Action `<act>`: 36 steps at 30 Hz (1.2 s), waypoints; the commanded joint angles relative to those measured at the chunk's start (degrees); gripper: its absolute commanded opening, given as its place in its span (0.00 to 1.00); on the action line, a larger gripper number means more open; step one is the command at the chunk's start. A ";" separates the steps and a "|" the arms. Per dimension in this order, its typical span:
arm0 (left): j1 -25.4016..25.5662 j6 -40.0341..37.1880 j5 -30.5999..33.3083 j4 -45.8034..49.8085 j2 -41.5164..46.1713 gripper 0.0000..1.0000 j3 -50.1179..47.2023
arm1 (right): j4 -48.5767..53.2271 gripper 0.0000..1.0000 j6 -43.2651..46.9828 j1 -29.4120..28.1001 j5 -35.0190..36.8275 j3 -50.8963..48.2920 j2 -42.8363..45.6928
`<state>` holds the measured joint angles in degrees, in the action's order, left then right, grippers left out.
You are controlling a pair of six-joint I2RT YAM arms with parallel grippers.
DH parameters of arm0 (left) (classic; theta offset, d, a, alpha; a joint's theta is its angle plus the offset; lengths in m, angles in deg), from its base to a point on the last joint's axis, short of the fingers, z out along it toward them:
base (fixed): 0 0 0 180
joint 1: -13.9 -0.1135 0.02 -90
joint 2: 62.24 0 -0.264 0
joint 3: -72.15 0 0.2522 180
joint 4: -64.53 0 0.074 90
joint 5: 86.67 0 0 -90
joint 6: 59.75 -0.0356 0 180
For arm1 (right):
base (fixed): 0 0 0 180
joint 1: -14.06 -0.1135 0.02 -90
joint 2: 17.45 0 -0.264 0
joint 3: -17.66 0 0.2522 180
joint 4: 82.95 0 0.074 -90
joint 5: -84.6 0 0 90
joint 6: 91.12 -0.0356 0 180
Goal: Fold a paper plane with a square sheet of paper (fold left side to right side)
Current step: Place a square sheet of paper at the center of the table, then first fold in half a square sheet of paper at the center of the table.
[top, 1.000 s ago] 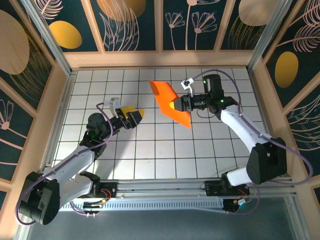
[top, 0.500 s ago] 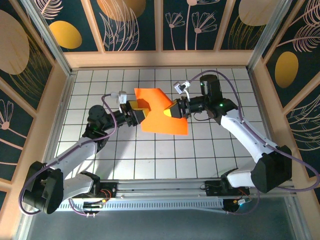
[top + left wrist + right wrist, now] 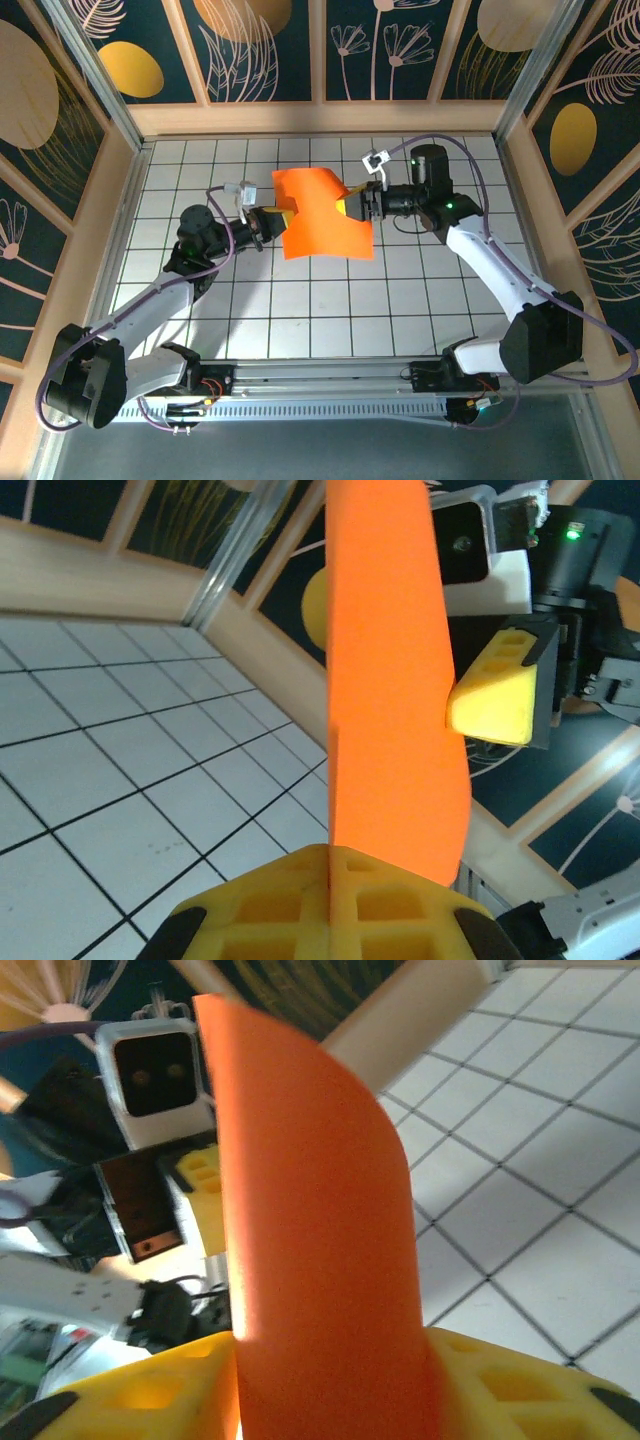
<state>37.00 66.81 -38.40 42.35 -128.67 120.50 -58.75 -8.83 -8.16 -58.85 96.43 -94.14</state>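
Handover in mid-air looks to be the step in hand. The thin bright orange square sheet of paper (image 3: 322,225), bent and no plain square in outline, hangs above the white gridded table (image 3: 300,320) between the two arms. The left gripper (image 3: 270,222) has its yellow pads (image 3: 280,920) pinched tight on the sheet's left edge. The right gripper (image 3: 352,207) sits at the opposite edge with one yellow finger (image 3: 495,700) against the paper; it is letting go. Next, the sheet probably needs laying flat so the left side can go over to the right. Creases are hard to read.
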 commanded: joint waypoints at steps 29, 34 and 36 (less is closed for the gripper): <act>-0.19 -5.09 12.66 33.83 -31.08 0.00 12.21 | -7.90 0.01 -14.30 -2.70 27.39 -11.94 -22.19; -0.25 -5.22 12.05 34.02 -31.05 0.00 12.50 | -7.18 0.00 -13.96 -3.55 28.32 -11.58 -26.08; -0.24 -4.99 11.34 33.71 -31.12 0.00 12.69 | -6.97 0.00 -13.64 -3.80 28.18 -11.63 -27.15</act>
<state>36.97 62.79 -26.16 75.14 -159.31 131.67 -65.57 -22.69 -11.44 -31.79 83.36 -120.32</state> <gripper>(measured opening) 0.048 0.053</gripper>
